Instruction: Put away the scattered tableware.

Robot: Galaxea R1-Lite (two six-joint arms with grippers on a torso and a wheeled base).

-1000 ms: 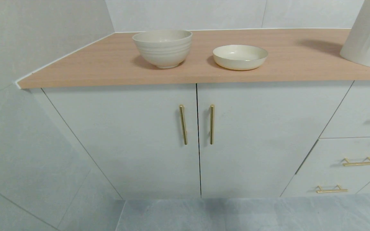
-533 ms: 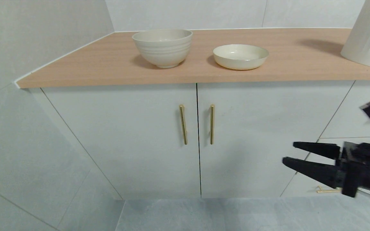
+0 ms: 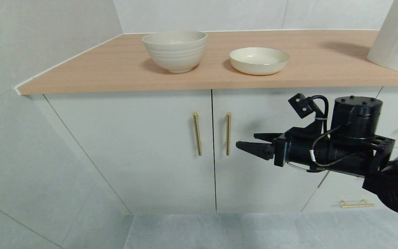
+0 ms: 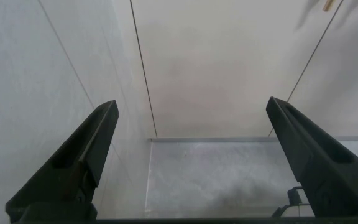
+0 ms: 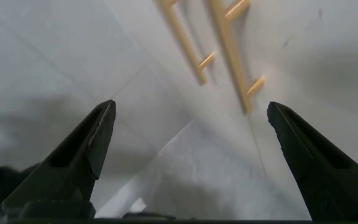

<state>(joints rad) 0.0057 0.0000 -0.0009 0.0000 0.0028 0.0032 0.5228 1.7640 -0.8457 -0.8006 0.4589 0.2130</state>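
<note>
Both bowl (image 3: 174, 52) and dish (image 3: 258, 61) sit on your desk (image 3: 98, 72). Your right pincer (image 3: 250, 141), wide, faces the handle (image 3: 228, 134), likely to open storage.

Countertop (image 3: 116, 69): wood-tone slab set against the back wall and running into the left corner; its front edge overhangs the cabinet fronts.
Back wall (image 3: 199, 14): large pale grey tiles.
Left wall (image 3: 29, 41): matching pale tiles, reaching down to the floor.
Cabinet: left door (image 3: 133, 155) and right door (image 3: 254, 190), flat, pale grey, both shut, with a thin dark seam between them.
Door handles: left handle (image 3: 197, 134) and right handle (image 3: 228, 134), upright brass bars, one on each side of the seam.
Drawers (image 3: 351, 186): stacked to the right of the doors, with horizontal brass pulls (image 3: 357, 204).
Floor (image 3: 219, 231): grey stone-look tiles.
Light: even, with soft shadows.
</note>
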